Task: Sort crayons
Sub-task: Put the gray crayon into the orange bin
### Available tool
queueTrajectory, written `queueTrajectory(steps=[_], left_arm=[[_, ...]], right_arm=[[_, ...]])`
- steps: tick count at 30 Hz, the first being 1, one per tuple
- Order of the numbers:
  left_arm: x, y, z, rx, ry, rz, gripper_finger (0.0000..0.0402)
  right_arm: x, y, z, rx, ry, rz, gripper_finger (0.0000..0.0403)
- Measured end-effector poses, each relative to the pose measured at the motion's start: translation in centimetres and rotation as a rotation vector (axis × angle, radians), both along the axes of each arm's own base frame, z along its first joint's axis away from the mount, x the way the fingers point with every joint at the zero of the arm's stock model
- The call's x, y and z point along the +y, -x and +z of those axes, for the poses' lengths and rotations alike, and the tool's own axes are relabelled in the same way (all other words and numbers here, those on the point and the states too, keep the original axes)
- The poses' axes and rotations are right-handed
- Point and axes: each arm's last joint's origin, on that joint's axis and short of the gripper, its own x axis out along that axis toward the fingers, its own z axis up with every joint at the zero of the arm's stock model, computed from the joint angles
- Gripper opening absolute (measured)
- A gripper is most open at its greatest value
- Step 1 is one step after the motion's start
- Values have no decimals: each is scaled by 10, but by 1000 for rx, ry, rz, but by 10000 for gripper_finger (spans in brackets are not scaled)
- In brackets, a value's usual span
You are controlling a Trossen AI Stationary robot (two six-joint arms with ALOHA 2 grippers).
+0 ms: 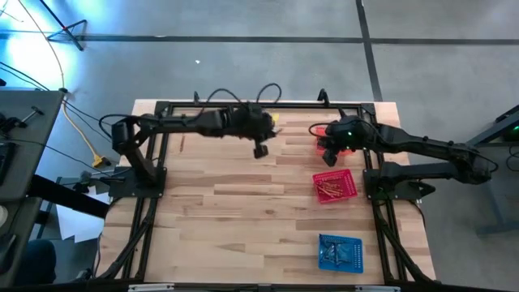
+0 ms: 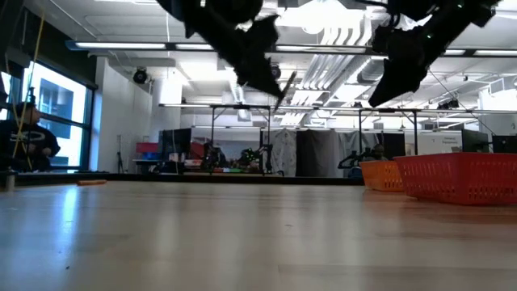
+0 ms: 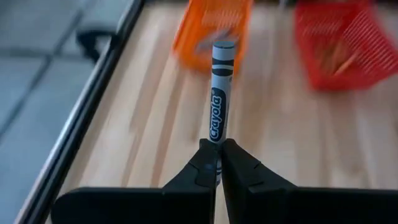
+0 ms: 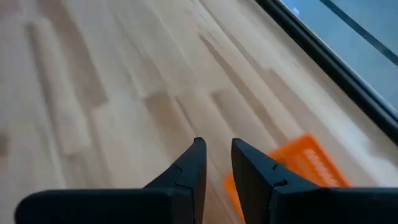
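Note:
My left gripper [image 3: 217, 144] hangs over the far middle of the table [image 1: 260, 151], shut on a grey crayon [image 3: 221, 93] that also shows in the low view [image 2: 284, 87]. My right gripper [image 4: 217, 144] hovers above the orange basket [image 4: 298, 168] at the far right [image 1: 328, 158], slightly open, with nothing between its fingers. The red basket [image 1: 335, 186] holds several crayons. The blue basket [image 1: 340, 253] stands nearer the front edge. My left gripper pinches the grey crayon by its lower end [image 3: 217, 135] between the tips of its two fingers. The crayon stands across the line of the fingers and sticks out well past them, slanting up. It is lifted clear of the table.
The three baskets stand in a row along the table's right side. A small orange stick [image 2: 90, 183] lies on the wood at the far left. A black frame [image 1: 154, 162] borders the tabletop. The middle and left of the wood [image 1: 235, 219] are otherwise bare.

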Motion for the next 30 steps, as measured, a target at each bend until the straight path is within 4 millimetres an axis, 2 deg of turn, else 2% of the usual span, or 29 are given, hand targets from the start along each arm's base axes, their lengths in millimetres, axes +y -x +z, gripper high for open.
queueTrajectory(steps=[6, 13, 21, 26, 30], left_arm=[[-46, -23, 17, -214, -71, 30, 0], [-82, -30, 27, -335, -115, 134, 0], [-104, -45, 19, -436, -121, 127, 0], [-110, -55, 9, -475, -116, 116, 0], [-109, -59, 9, -521, -109, 117, 0]], right_arm=[[7, 11, -17, -269, -13, 26, 69], [23, 17, -24, -663, 9, 117, 69], [43, 15, -19, -844, 32, 215, 69], [51, 13, -16, -878, 45, 222, 69], [55, 12, -15, -889, 41, 227, 69]])
